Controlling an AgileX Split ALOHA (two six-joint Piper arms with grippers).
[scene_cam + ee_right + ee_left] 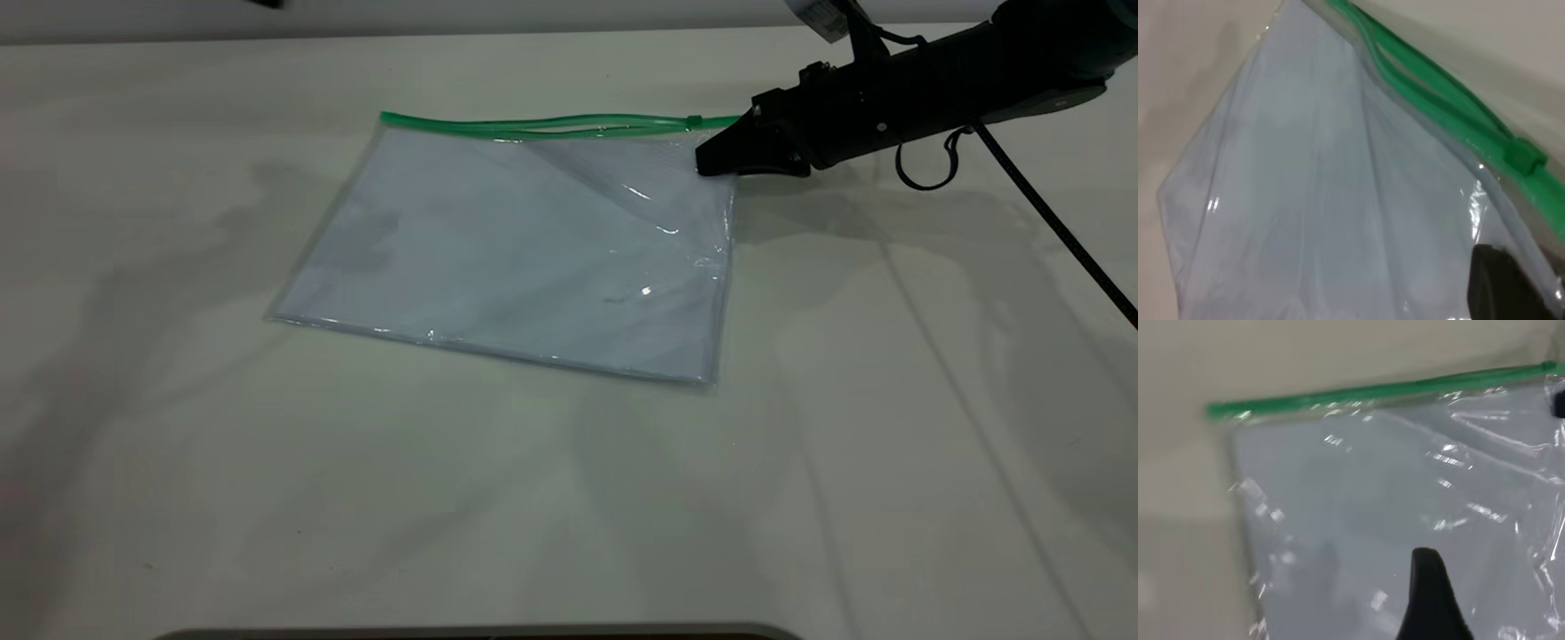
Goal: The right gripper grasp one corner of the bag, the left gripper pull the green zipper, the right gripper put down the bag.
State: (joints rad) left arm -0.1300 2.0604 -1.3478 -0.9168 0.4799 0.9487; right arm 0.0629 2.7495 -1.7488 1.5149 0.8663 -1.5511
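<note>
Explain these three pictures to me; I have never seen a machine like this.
This is a two-armed table robot. The wide picture comes from a camera outside it; the other two come from cameras on each arm's wrist. On the table lies the bag, a clear pouch with pale sheets inside and the green zipper along its far edge, partly open. The right gripper sits at the bag's far right corner, lifting it slightly. The left gripper hangs above the bag, holding nothing.
</note>
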